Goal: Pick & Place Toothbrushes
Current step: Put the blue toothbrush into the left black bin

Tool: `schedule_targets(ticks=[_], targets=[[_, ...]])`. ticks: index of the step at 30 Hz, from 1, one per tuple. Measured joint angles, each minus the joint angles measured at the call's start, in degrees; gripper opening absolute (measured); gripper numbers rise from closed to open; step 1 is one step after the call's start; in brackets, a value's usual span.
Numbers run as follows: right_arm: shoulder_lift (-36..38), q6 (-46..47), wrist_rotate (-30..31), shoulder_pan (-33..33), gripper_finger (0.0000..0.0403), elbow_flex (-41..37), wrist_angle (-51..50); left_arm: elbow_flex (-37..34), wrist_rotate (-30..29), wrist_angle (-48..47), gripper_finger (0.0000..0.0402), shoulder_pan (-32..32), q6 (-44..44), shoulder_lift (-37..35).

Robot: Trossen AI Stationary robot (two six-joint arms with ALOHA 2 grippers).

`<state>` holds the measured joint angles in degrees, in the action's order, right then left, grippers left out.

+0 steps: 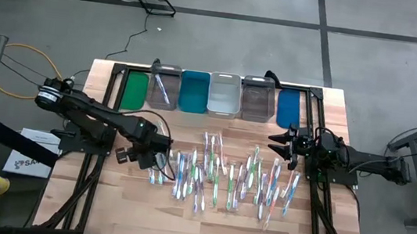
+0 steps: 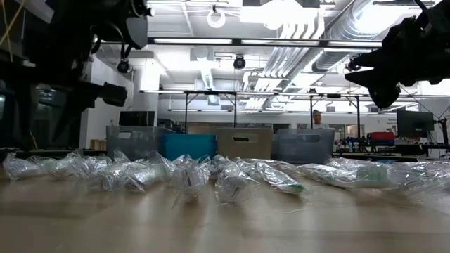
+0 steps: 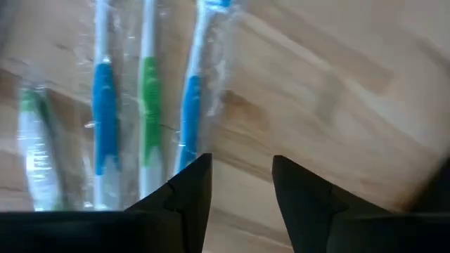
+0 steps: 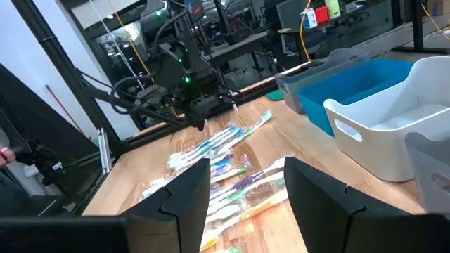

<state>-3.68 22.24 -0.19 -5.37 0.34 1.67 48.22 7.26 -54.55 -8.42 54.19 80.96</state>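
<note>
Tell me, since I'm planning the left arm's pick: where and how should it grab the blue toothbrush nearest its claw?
Grip the blue toothbrush mid-handle, coming straight down from above. It lies flat in its clear wrapper at the edge of the row, bare table on one side and a green toothbrush close on the other. The open left claw should probably straddle the handle crosswise, one finger on the bare-wood side.

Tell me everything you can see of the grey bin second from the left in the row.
The grey bin is a rectangular tub of smoky translucent plastic, upright and open-topped, in the row at the table's far edge between the green bin and the teal bin. One toothbrush with a blue handle lies slanted inside. Neither gripper is near it.
</note>
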Motion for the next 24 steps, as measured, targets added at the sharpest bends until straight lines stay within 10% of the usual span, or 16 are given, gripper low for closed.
schedule_targets(ticks=[24], targets=[[-0.02,0.0,0.02,0.0,0.0176,0.0,0.09,-9.33,-3.72,16.31,0.0147,-1.09,3.84,-1.96]])
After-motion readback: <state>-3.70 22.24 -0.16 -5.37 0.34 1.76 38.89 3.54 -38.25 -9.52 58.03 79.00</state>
